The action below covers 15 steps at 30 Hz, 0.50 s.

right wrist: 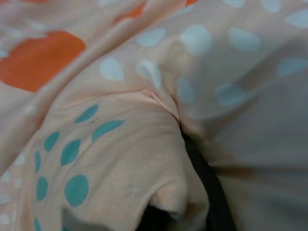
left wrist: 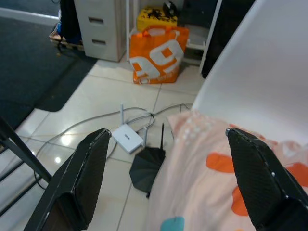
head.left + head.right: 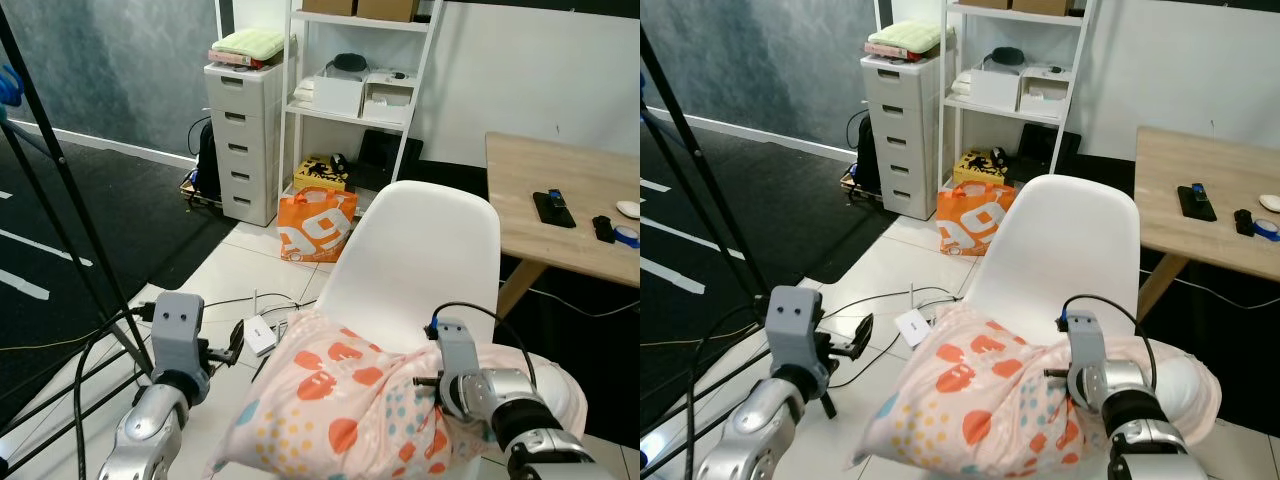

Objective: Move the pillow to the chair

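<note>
Pink dotted pillow (image 3: pixel 350 410) lay on white chair (image 3: pixel 420 260) seat. Right gripper (image 1: pixel 192 192) pinched its fabric at 3 o'clock; left gripper (image 2: pixel 168 187) hung spread wide at 9 o'clock.

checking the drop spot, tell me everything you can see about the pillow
The pillow is soft, pale pink fabric printed with orange shapes and orange, yellow and teal dots. It lies rumpled on the seat of the white chair, one corner hanging past the seat's left edge. The right gripper is pressed into its folds, fabric bunched around the fingers. The left gripper is open beside it, not touching.
</note>
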### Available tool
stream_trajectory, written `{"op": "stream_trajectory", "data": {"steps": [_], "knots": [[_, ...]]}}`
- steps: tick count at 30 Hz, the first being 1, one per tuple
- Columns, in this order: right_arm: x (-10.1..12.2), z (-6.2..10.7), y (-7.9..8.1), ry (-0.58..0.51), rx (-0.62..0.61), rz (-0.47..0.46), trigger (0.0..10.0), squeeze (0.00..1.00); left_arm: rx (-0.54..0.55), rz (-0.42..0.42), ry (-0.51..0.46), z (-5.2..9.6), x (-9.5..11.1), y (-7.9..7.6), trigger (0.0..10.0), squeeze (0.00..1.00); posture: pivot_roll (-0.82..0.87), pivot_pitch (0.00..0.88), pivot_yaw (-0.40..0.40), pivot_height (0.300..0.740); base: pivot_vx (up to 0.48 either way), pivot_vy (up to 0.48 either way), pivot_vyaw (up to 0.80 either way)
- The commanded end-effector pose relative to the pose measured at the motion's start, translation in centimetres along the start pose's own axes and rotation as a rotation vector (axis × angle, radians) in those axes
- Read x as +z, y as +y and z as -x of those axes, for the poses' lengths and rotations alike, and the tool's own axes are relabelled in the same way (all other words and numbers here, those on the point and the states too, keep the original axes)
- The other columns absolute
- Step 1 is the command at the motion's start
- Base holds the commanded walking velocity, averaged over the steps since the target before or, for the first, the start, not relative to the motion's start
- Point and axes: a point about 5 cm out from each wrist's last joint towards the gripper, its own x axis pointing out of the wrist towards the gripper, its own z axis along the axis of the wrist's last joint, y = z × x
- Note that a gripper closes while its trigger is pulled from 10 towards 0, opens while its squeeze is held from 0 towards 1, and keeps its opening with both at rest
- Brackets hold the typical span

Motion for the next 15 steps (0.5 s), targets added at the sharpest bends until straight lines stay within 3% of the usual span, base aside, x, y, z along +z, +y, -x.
{"op": "stream_trajectory", "data": {"steps": [1,11,15], "knots": [[-0.4,-0.3,0.4,0.009,0.015,0.0,10.0,0.0,-0.005,-0.017,0.025,0.2,-0.3,0.1,10.0,0.0,-0.17,0.061,-0.032,0.626,0.0,0.0,0.0],[-0.5,-0.3,-0.8,-0.007,-0.045,0.011,10.0,0.0,-0.022,-0.014,0.029,0.2,-0.3,-0.1,10.0,0.0,-0.16,0.057,-0.035,0.601,0.0,0.0,0.0],[-0.1,-0.1,-2.1,-0.041,-0.118,0.049,10.0,0.0,-0.032,-0.013,0.029,0.2,-0.2,-0.1,10.0,0.0,-0.16,0.062,-0.032,0.591,0.0,0.0,0.0]]}}
